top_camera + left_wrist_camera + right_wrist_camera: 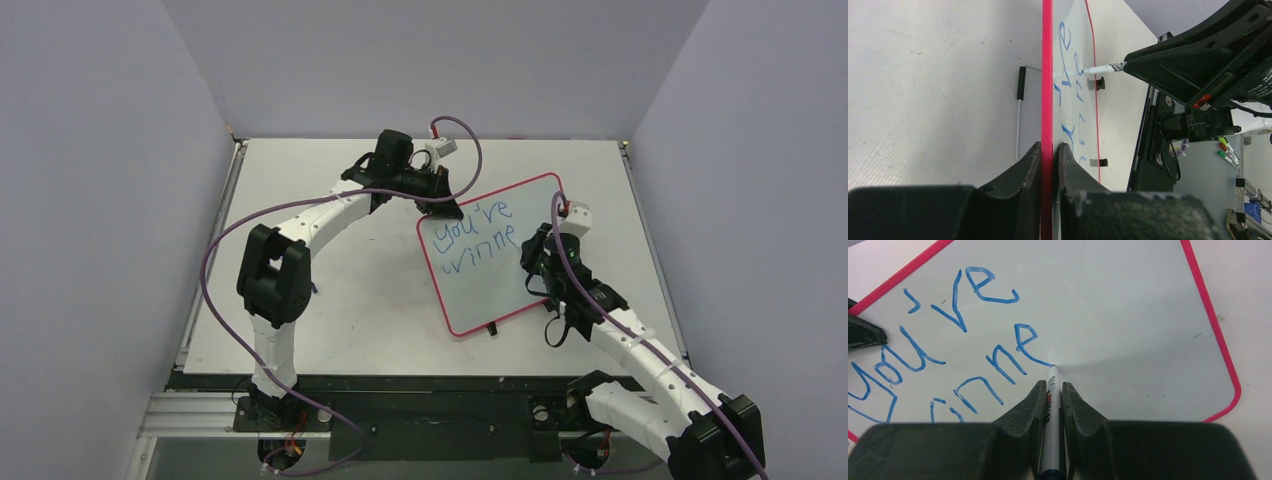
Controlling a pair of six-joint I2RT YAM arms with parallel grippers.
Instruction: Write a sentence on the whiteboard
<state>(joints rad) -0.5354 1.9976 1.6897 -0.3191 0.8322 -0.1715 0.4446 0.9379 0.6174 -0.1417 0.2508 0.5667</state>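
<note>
The whiteboard [500, 290] is sitting on the right half of the table [330, 260], turned at a slant so that one corner is pointing to the far right. The left gripper [435, 207] is reaching across from the left and pinching the whiteboard's far-left edge. In the left wrist view its two fingers [1030, 165] are pressing on either side of the pink rim. The right gripper [537, 262] is hanging over the whiteboard's right part, its fingers squeezed onto a pen [1051, 415] that is sticking out between them. The pen's tip is touching the white surface right at the tail of the last letter. The sentence [478, 235] is running in blue across the far-left part of the whiteboard in two slanted lines, the upper one reading "You've" and the lower one "winne". The near and right parts of the whiteboard are showing plain white. A small black foot [492, 330] is poking out at the near edge.
</note>
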